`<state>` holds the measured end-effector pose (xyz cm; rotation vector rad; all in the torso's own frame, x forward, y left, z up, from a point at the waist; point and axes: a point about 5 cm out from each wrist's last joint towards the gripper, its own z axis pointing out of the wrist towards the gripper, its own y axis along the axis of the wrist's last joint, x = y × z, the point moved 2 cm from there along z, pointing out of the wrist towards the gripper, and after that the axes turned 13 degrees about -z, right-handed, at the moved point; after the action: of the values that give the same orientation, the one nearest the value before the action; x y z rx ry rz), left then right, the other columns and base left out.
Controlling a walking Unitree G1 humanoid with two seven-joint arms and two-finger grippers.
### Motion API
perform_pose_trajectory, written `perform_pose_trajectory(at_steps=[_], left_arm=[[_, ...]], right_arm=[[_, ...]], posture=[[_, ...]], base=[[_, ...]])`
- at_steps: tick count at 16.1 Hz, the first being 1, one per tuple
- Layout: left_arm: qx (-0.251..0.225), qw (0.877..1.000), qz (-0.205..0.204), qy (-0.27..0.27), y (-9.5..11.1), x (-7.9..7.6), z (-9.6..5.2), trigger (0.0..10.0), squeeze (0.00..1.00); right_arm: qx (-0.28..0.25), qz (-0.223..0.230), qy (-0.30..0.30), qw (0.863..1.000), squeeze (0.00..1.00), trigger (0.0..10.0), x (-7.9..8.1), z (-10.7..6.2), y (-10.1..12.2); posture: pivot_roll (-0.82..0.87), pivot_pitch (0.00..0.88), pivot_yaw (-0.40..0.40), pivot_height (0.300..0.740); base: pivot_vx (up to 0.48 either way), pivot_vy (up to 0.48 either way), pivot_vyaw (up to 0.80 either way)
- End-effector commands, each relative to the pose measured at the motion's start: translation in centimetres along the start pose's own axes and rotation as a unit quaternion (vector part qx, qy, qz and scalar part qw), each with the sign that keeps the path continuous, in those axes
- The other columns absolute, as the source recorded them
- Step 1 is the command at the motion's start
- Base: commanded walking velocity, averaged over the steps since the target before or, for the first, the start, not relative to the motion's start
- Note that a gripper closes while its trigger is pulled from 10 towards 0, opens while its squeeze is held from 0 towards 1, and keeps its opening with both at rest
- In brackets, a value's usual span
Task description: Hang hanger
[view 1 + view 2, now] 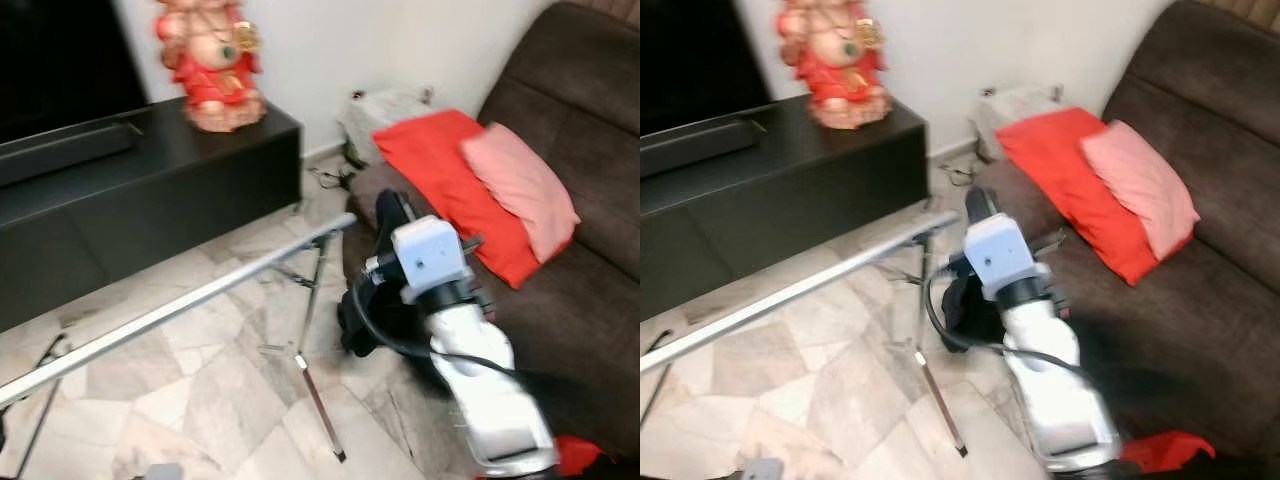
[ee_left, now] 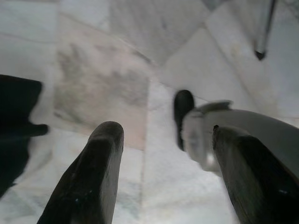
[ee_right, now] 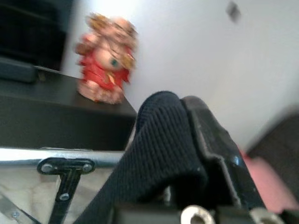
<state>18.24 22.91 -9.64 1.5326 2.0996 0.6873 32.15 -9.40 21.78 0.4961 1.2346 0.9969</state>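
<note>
My right gripper is raised in front of me, just right of the end of a silver clothes rail. It is shut on a piece of black knitted fabric, which hangs down below the wrist as a dark bundle. A hanger's own shape cannot be made out under the fabric. In the right wrist view the rail lies to the left of the fingers, lower than their tips. My left gripper points down at the marble floor, open with nothing between its fingers.
The rail's tripod leg stands on the floor before me. A black TV cabinet with a red figurine is at the left. A brown sofa with red and pink cushions is at the right.
</note>
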Motion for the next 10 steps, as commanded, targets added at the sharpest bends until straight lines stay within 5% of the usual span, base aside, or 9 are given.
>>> perform_pose_trajectory(at_steps=[1, 2, 4, 8, 10], left_arm=[[0.006, 1.0, 0.001, -0.007, -0.2, -0.3, 0.0, 10.0, 0.0], [0.006, 1.0, 0.003, -0.007, -0.2, -0.3, 0.0, 10.0, 0.0], [0.006, 1.0, 0.004, -0.006, -0.2, -0.3, 0.0, 10.0, 0.0], [0.007, 1.0, 0.005, -0.005, -0.1, -0.2, 0.0, 10.0, 0.0], [0.007, 1.0, 0.006, -0.004, -0.1, -0.2, 0.0, 10.0, 0.0]], right_arm=[[0.097, 0.016, -0.065, 0.993, 0.0, 10.0, -2.7, -0.7, -3.5], [0.231, 0.064, -0.135, 0.961, 0.0, 10.0, -4.4, -2.5, -8.1], [0.278, 0.102, -0.178, 0.938, 0.0, 10.0, -5.6, -4.4, -10.4], [0.323, 0.099, -0.189, 0.922, 0.0, 10.0, -5.8, -6.9, -12.5], [0.313, 0.119, -0.129, 0.933, 0.0, 10.0, -3.9, -6.6, -12.3]], posture=[[-0.1, 0.141, -0.025, 0.74], [-0.1, 0.142, -0.025, 0.74], [-0.1, 0.149, -0.022, 0.74], [-0.1, 0.159, -0.019, 0.74], [-0.1, 0.163, -0.019, 0.74]], base=[[0.0, 0.0, 0.0], [0.0, 0.0, 0.0], [0.0, 0.0, 0.0], [0.0, 0.0, 0.0], [0.0, 0.0, 0.0]])
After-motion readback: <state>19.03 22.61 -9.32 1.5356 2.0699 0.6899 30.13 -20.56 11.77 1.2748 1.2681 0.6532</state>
